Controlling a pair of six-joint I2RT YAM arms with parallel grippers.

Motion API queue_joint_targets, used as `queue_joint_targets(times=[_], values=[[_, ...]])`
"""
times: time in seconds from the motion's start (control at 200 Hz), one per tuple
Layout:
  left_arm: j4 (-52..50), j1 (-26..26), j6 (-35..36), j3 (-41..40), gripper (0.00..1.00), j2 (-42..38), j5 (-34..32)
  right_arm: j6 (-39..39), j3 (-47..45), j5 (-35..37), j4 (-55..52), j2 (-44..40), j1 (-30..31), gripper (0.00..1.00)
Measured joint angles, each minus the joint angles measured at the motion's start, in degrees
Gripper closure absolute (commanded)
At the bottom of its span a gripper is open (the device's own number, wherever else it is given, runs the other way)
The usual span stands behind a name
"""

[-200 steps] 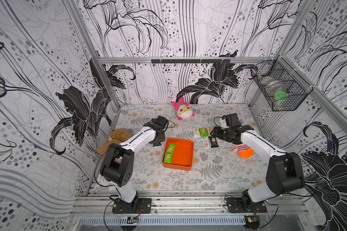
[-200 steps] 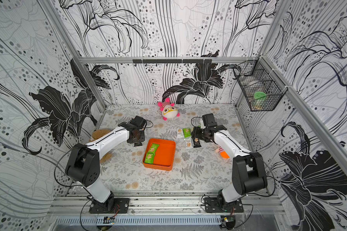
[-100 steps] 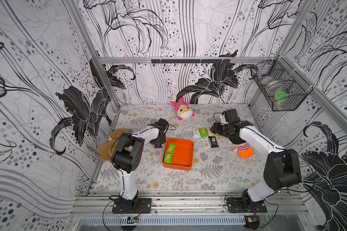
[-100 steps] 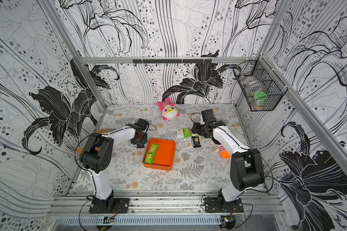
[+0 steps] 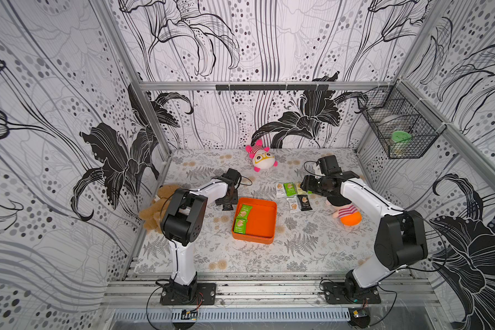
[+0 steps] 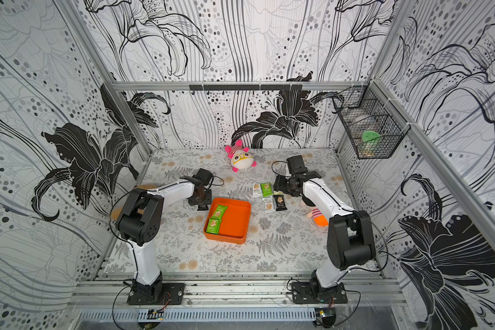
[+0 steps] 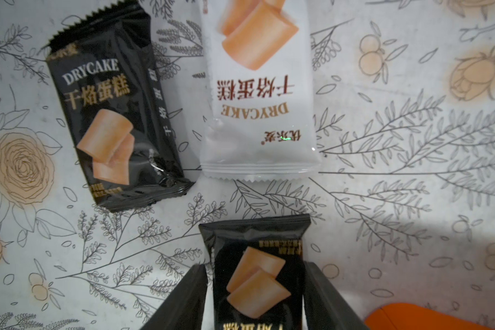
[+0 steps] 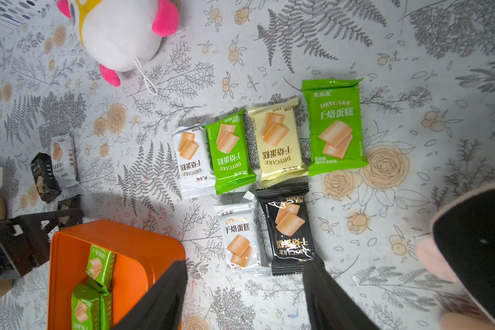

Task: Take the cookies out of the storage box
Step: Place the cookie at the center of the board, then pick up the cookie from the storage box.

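Note:
The orange storage box (image 5: 262,221) (image 6: 236,221) sits mid-table with two green cookies (image 5: 245,212) (image 5: 239,225) along its left wall. My left gripper (image 5: 226,206) (image 7: 255,297) is low on the mat just left of the box, open; a black packet (image 7: 255,274) lies between its fingers with thin gaps either side. Beyond it lie another black packet (image 7: 115,125) and a white one (image 7: 257,94). My right gripper (image 5: 305,185) (image 8: 245,285) hangs open and empty over several cookies laid out right of the box, among them a white packet (image 8: 239,237) and a black one (image 8: 289,228).
A pink-and-white plush (image 5: 260,158) lies at the back. A brown plush (image 5: 157,205) sits by the left wall. A doll with an orange base (image 5: 346,214) lies under my right forearm. A black wire basket (image 5: 400,131) hangs on the right wall.
My left arm came down and its gripper opened, releasing the black packet onto the mat left of the box. My right gripper drew slightly back from the packets, still open.

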Motion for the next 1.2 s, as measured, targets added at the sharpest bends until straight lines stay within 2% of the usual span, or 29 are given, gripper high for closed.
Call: queue_joint_targets(times=[0.29, 0.521, 0.841, 1.202], values=[[-2.78, -1.57, -1.88, 0.33, 0.38, -8.41, -0.15, -0.02, -2.95, -0.09, 0.59, -3.08, 0.00, 0.30], [-4.00, -9.14, -4.81, 0.42, 0.38, -11.96, -0.35, 0.00, -7.50, -0.31, 1.57, -6.47, 0.00, 0.30], [-7.28, -16.98, -8.50, 1.46, 0.36, -10.93, -1.18, 0.00, -11.96, -0.33, 2.16, -11.72, 0.00, 0.30], [-9.79, -18.29, -10.51, 4.39, 0.36, -3.06, -4.66, 0.00, -14.40, -0.26, 1.99, -14.01, 0.00, 0.30]])
